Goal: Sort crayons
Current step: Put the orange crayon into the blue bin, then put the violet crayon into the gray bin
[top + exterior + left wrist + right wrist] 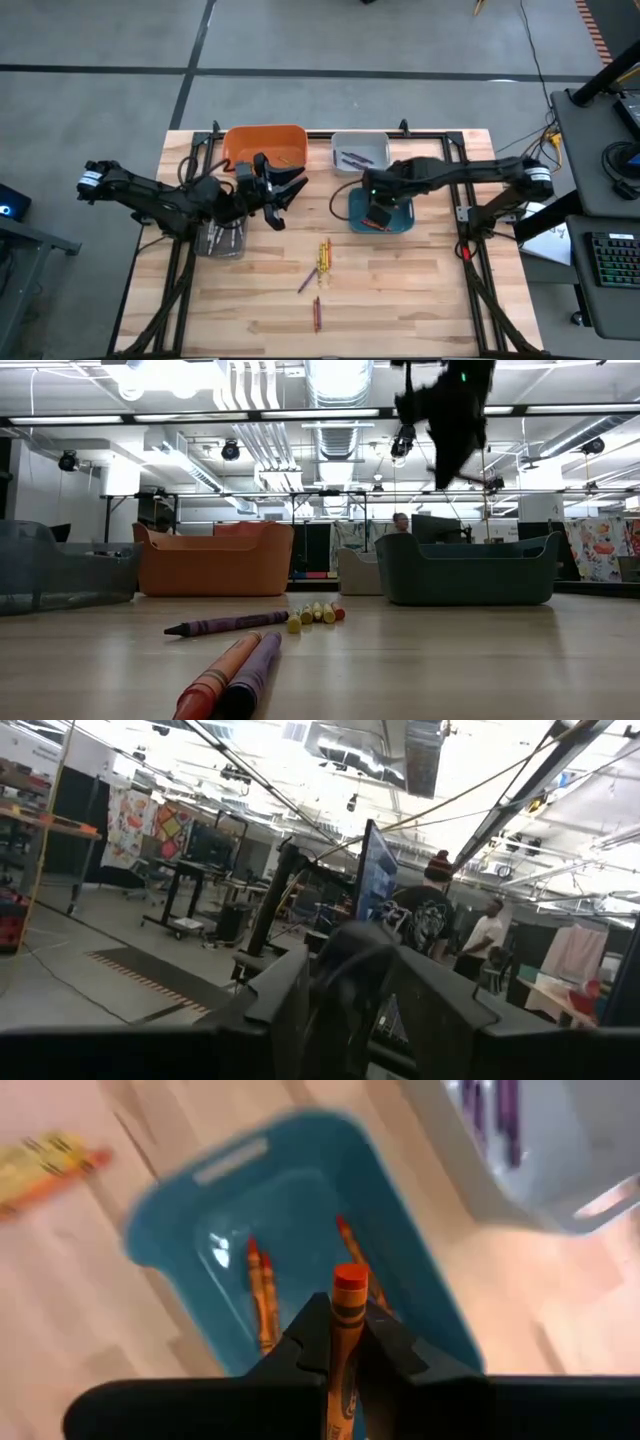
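Clear plastic bin [222, 240] sits just under my left arm, at the table's left. My left gripper [285, 197] hangs above the wood between that bin and the orange bin [265, 143]; its fingers [285, 1010] stand apart and hold nothing. Loose crayons [324, 255] lie on the wood between my two grippers, nearer the front edge: a yellow cluster, a purple crayon [306, 282] just in front of it, and a red-and-purple pair [317, 313] nearest the front. My right gripper [345, 1342] hangs directly over the teal bin [160, 1220], its jaws closed on an orange crayon [347, 1320] that stands up between the fingertips. Below the jaws, more orange crayons [262, 1285] lie on the teal bin's floor. Beyond that gripper, the grey bin [372, 143] holds purple crayons [353, 157].
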`<action>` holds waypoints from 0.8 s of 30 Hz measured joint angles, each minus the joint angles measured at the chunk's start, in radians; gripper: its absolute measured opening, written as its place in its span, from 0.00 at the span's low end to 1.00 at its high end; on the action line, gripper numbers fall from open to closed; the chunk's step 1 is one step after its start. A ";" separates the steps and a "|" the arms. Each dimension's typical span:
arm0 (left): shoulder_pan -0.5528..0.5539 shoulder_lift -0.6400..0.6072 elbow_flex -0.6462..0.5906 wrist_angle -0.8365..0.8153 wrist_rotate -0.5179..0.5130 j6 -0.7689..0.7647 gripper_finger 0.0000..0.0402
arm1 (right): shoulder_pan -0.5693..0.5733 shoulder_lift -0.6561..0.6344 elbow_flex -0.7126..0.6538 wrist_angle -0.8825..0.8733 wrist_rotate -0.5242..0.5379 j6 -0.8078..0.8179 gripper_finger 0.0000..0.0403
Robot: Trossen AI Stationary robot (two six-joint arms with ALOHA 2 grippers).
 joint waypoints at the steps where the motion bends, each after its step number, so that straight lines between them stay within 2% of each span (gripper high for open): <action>1: 0.000 0.000 0.000 -0.005 -0.002 0.000 0.32 | 0.000 0.005 -0.035 0.025 0.000 0.000 0.03; 7: 0.000 0.000 0.000 -0.033 -0.004 -0.003 0.32 | -0.002 0.030 -0.175 0.154 -0.001 0.044 0.04; 11: -0.002 -0.009 0.000 -0.131 -0.005 -0.066 0.32 | -0.003 0.025 -0.203 0.223 -0.022 0.080 0.10; 17: -0.002 -0.015 0.000 -0.379 -0.005 -0.234 0.32 | -0.002 0.015 -0.188 0.260 -0.041 0.123 0.23; 22: -0.011 -0.009 0.000 -0.676 0.009 -0.429 0.32 | -0.001 0.015 -0.120 0.258 -0.056 0.167 0.29; 24: -0.019 0.007 0.000 -0.796 0.050 -0.511 0.32 | -0.001 0.015 -0.085 0.257 -0.059 0.193 0.30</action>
